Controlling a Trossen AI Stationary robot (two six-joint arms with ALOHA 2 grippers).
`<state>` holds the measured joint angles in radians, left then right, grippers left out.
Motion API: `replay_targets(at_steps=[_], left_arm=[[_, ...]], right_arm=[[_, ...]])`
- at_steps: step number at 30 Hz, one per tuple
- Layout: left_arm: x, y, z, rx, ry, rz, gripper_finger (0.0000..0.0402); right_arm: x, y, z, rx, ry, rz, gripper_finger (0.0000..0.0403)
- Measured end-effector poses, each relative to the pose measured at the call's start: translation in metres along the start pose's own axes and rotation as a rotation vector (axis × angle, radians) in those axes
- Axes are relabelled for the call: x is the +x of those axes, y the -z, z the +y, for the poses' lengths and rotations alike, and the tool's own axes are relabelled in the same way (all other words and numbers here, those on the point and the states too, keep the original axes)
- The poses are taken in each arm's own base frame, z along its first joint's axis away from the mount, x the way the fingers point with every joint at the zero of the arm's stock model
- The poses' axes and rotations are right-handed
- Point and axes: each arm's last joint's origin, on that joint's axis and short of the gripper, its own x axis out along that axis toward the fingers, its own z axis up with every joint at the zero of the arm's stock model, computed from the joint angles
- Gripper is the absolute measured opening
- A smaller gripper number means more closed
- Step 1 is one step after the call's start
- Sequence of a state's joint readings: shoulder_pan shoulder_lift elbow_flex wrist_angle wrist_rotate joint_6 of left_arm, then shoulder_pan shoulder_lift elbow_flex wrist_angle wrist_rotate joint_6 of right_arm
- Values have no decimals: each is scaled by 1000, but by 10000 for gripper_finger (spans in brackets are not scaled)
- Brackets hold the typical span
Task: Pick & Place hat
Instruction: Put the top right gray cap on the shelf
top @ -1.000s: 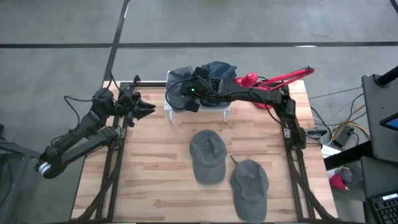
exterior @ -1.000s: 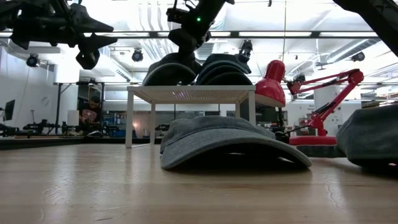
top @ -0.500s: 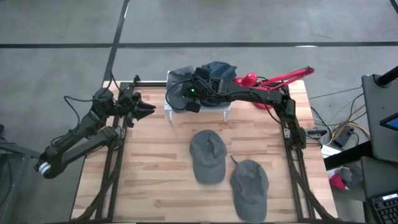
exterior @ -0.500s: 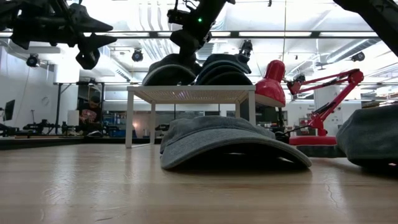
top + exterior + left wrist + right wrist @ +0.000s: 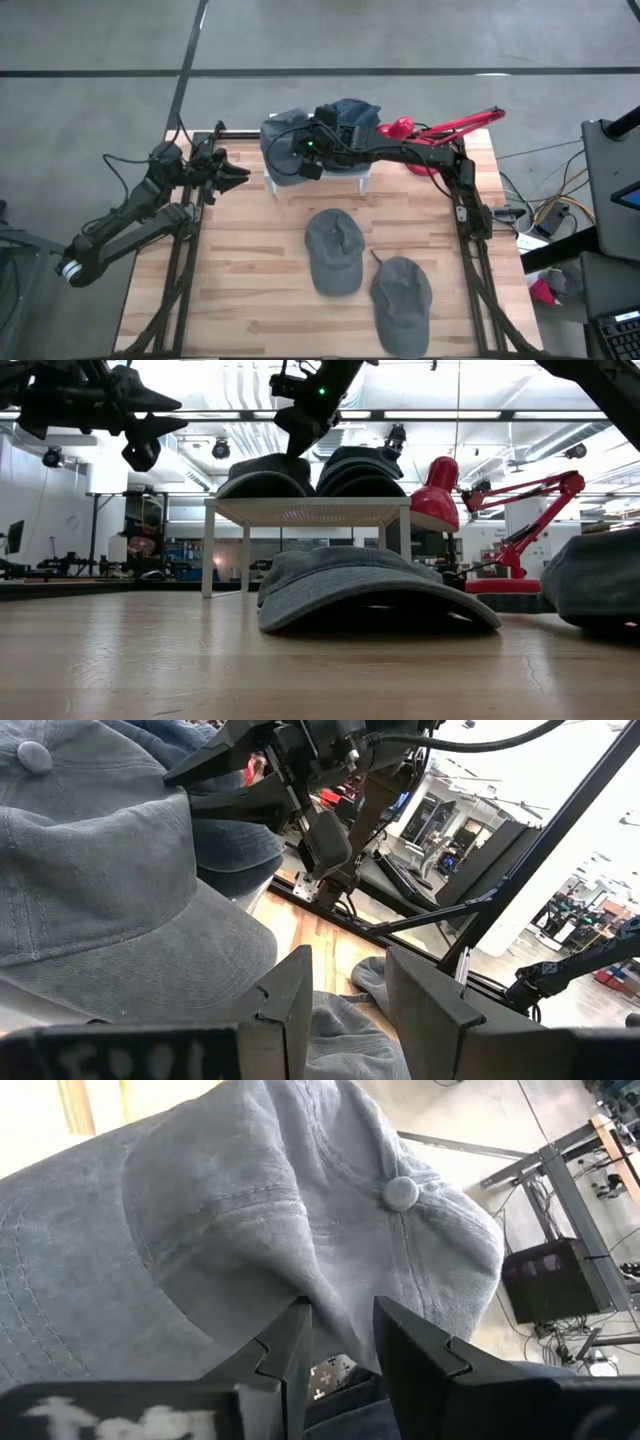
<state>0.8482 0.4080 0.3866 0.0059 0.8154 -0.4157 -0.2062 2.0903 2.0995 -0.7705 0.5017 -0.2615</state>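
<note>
A white stand (image 5: 362, 178) at the table's far middle carries a grey hat (image 5: 280, 127) and, beside it, a dark blue hat (image 5: 352, 108). My right gripper (image 5: 342, 1318) hangs open over the grey hat's crown (image 5: 300, 1210), pointing slantwise down, seen in the low view as the right gripper (image 5: 297, 448) just above the grey hat (image 5: 262, 475). Two more grey hats (image 5: 334, 250) (image 5: 402, 298) lie crown up on the wooden table. My left gripper (image 5: 238, 172) waits open and level left of the stand, with nothing between its fingers (image 5: 290, 990). My right gripper's fingertips (image 5: 297, 1320) stand right at the cloth of the grey hat's crown, near its top button (image 5: 402, 1192). They come slanting down from the table's right side. Whether they touch the cloth, I cannot tell. The hat rests on the stand's top.
A red desk lamp (image 5: 430, 130) stands at the far right, close behind my right arm. The stand's legs (image 5: 208, 550) are at the far middle. Bare wood lies at the table's near left (image 5: 240, 290).
My right gripper has opened and let go of the grey hat. The hat's crown has sunk from a raised dome to lie lower on the stand, and its left part has spread a little past the stand's left corner. Both arms have kept their places.
</note>
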Motion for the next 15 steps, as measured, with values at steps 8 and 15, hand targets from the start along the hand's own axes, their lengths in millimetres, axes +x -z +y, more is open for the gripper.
replay_targets(at_steps=[8,15], left_arm=[[0,1,0,-5,-2,4,124],[0,5,2,-49,-19,42,124]], right_arm=[[-12,-8,-4,-34,112,-5,105],[-28,-20,-9,-44,117,-63,109]])
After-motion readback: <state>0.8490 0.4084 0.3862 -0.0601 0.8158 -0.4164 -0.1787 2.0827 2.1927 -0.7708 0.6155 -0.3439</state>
